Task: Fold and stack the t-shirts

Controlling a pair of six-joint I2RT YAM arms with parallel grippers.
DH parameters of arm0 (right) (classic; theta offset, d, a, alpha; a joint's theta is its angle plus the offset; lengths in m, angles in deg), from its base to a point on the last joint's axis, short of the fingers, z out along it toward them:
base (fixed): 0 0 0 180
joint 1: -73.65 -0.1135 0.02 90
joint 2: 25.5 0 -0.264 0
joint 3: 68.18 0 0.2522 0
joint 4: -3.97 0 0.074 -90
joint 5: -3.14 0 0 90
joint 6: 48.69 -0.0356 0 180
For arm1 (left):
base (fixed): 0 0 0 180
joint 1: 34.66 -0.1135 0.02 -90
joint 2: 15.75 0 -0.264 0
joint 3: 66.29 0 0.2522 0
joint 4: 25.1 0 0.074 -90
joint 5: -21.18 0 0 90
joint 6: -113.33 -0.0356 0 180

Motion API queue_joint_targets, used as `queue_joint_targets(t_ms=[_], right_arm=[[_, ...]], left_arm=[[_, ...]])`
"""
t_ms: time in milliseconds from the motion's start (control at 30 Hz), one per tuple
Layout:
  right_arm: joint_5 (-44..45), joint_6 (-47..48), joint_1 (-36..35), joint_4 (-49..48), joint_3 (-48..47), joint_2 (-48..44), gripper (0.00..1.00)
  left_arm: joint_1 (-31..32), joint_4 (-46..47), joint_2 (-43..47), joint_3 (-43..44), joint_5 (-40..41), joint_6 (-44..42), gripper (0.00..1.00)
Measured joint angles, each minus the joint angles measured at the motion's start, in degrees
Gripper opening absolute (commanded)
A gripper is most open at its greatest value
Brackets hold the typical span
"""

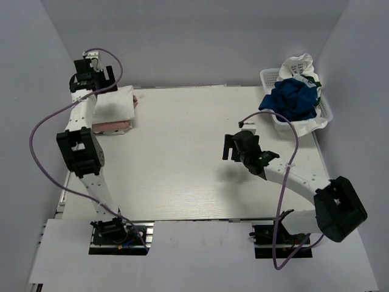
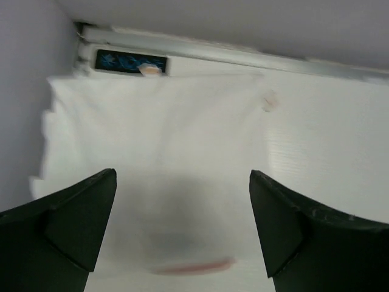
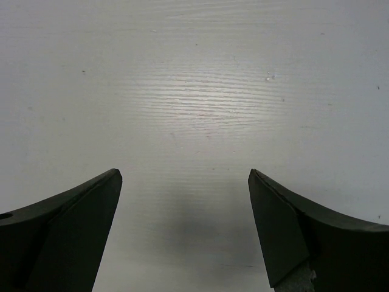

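Note:
A folded white t-shirt (image 1: 115,104) lies on a folded salmon-pink t-shirt (image 1: 112,126) at the table's far left. My left gripper (image 1: 99,78) hovers open and empty above the white shirt (image 2: 164,140), whose pink edge (image 2: 194,266) peeks out below. A blue t-shirt (image 1: 292,100) and a white one with dark-green trim (image 1: 299,66) are bunched in the white basket (image 1: 267,76) at the far right. My right gripper (image 1: 232,146) is open and empty over bare table (image 3: 200,103), right of centre.
The white table (image 1: 194,152) is boxed in by grey walls on left, back and right. Purple cables loop from both arms. A dark label (image 2: 130,62) sits at the table's far edge beyond the folded stack.

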Motion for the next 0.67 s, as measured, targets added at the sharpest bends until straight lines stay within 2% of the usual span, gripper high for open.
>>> queue_joint_targets(t_ms=[133,333,433,567,667], right_arm=[[-2.23,-1.46,0.0,-0.2,1.86,-4.5,0.9],[-4.07,-2.67,0.0,0.81,5.31,-9.64,0.9],[-4.42,-2.78,0.0,1.44,6.47,-11.63,0.9],[-5.4,-2.97,0.0,1.64,7.13,-12.61,0.9],[-7.15,-2.97,0.0,1.09,7.52,-12.63,0.9]], left_arm=[[4.31,6.27,16.85,-23.12,-5.66,10.01,1.0],[20.17,17.62,43.54,-58.73,-7.63,20.2,1.0],[23.17,19.87,57.09,-73.9,-7.19,24.02,1.0],[23.1,19.91,70.38,-86.44,-4.17,27.76,1.0],[23.12,18.23,74.18,-88.46,-1.79,28.72,1.0]])
